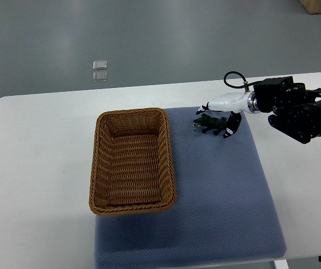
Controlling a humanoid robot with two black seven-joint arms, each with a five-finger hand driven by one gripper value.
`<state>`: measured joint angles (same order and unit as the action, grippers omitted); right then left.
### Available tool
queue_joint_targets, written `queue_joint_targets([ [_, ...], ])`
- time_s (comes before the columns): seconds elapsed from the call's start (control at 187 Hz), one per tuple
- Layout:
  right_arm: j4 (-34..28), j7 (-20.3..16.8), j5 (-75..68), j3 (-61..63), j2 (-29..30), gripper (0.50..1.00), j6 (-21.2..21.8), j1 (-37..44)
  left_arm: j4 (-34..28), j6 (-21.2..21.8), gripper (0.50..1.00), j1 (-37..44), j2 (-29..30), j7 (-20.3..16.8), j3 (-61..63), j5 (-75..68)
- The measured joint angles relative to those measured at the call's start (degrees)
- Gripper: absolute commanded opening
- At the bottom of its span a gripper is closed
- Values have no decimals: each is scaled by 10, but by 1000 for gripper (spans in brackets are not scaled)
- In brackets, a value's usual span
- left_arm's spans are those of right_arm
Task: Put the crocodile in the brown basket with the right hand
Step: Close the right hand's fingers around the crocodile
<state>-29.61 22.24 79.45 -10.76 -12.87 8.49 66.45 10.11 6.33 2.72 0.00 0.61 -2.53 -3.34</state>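
Top view. My right robot hand [226,106] reaches in from the right, fingers spread and gripping nothing, over the tail end of the crocodile [208,124]. The crocodile lies on the blue mat [222,196], just right of the brown basket [100,168] on the same mat.

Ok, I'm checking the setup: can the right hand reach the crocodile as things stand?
Likely yes: the right hand hovers right by the crocodile on the blue mat, nothing between them; the brown basket stands aside.
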Motion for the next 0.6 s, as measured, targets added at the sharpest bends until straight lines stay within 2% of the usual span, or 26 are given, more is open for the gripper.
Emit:
queue_joint_targets([
  [0.251,0,1,0,-17,2,909,-6,0,0,0,1000,0,0,0,0,0],
  [0.288,0,1,0,-19,2,893,-7,0,0,0,1000,0,0,0,0,0],
  [0.347,0,2,0,-21,2,834,-8,-1,0,0,1000,0,0,0,0,0],
  [0.598,0,2,0,-22,2,725,-8,-1,0,0,1000,0,0,0,0,0],
])
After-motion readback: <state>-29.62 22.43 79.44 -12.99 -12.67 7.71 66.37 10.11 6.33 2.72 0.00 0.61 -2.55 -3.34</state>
